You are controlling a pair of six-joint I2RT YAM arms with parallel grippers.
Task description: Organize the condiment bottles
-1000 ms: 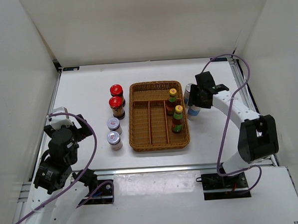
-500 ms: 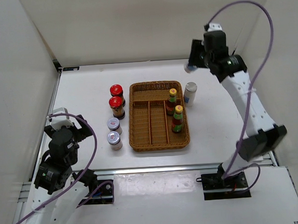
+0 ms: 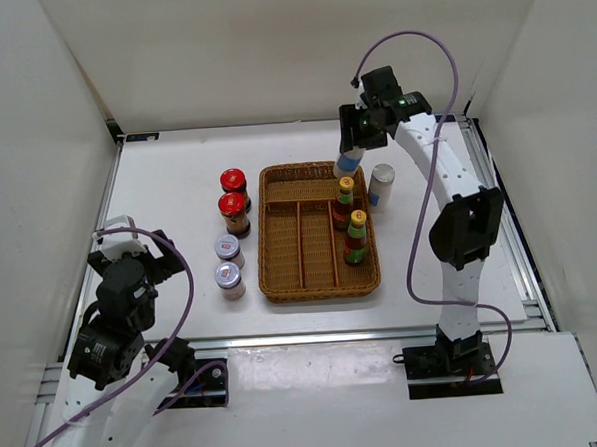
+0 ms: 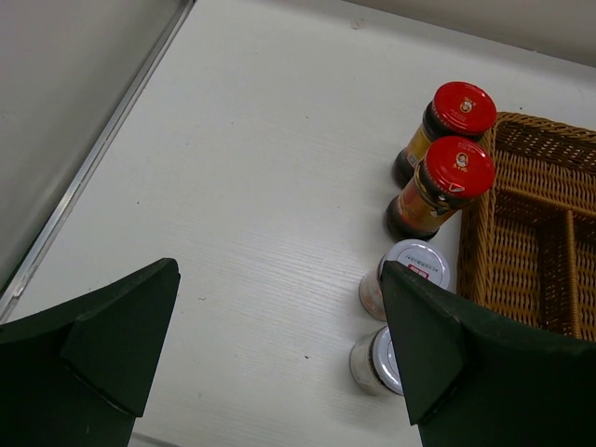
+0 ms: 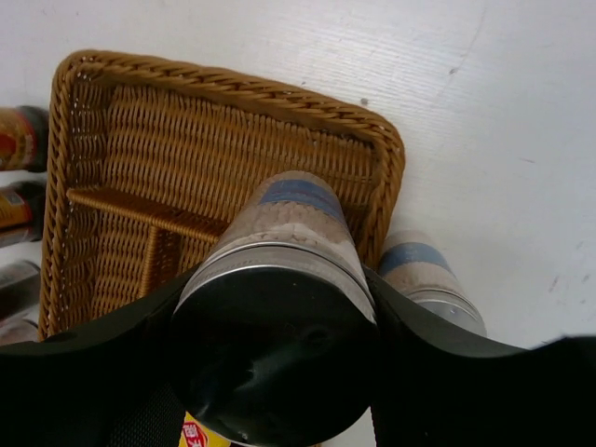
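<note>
Our right gripper (image 5: 275,349) is clamped on a white bottle (image 3: 347,163), held over the wicker tray's (image 3: 320,295) 1 o'clock corner. The second white bottle (image 3: 381,186) stands on the table (image 3: 176,180) at its 4 o'clock. Our left gripper (image 4: 270,363) gapes wide, empty.

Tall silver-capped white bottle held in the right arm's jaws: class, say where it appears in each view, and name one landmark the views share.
Top external: the tall silver-capped white bottle hangs above the far right corner of the brown wicker divided tray.
Left wrist: not in it.
Right wrist: centre, cap towards the camera, over the tray's corner.
Shared landmark: the tray, seen in all three views.
</note>
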